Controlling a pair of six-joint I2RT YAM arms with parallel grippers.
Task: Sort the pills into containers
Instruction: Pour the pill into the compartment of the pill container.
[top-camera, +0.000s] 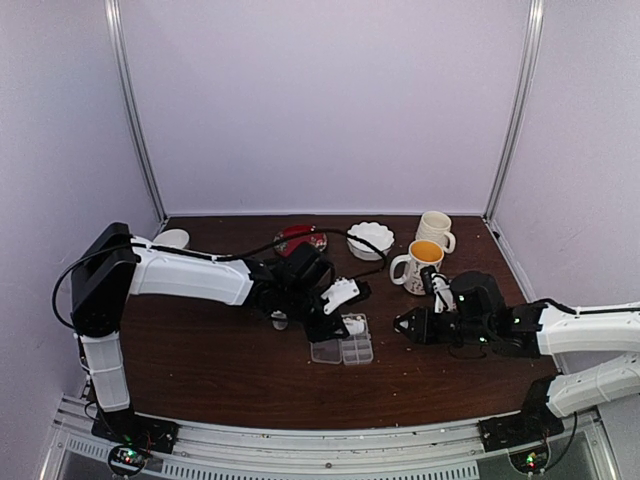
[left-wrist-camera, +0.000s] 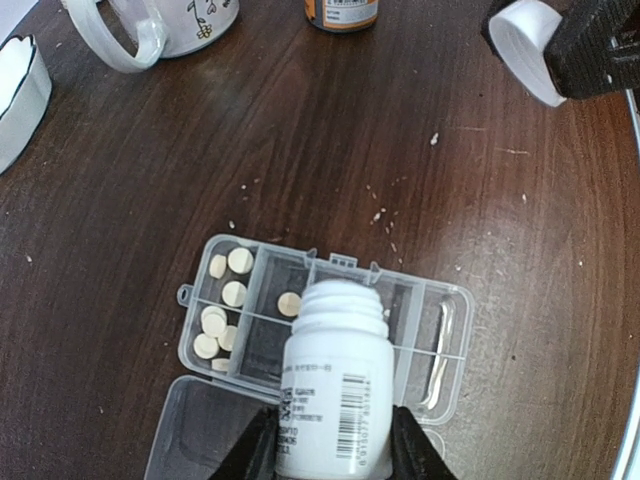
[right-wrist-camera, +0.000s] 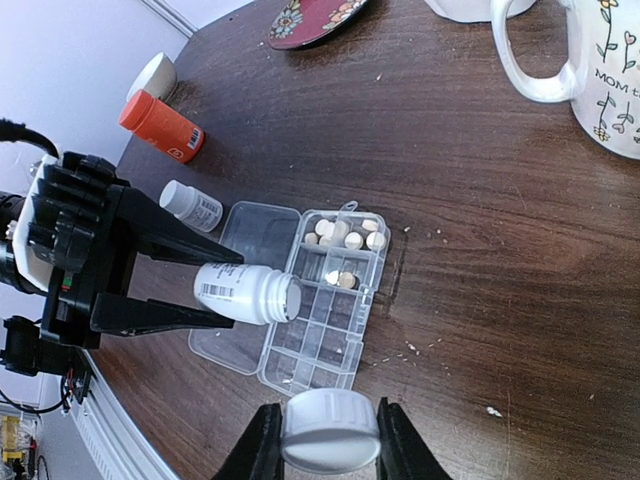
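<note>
Hovering over the clear pill box (left-wrist-camera: 192, 345), left tool (left-wrist-camera: 330, 440) grips white bottle (left-wrist-camera: 335, 370); right tool (right-wrist-camera: 325, 422) pinches round cap (right-wrist-camera: 330, 434).

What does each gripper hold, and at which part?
The left gripper holds the open white bottle by its labelled body, near the base. The right gripper holds the white cap by its side wall.

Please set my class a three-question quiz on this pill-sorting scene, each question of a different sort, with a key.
1. True or false: the bottle in the left jaws is capped.
2. Is the pill box open or shut?
3. The right jaws hold: A bottle, B cap, C pill box.

Key: 1 false; 2 open; 3 B.
</note>
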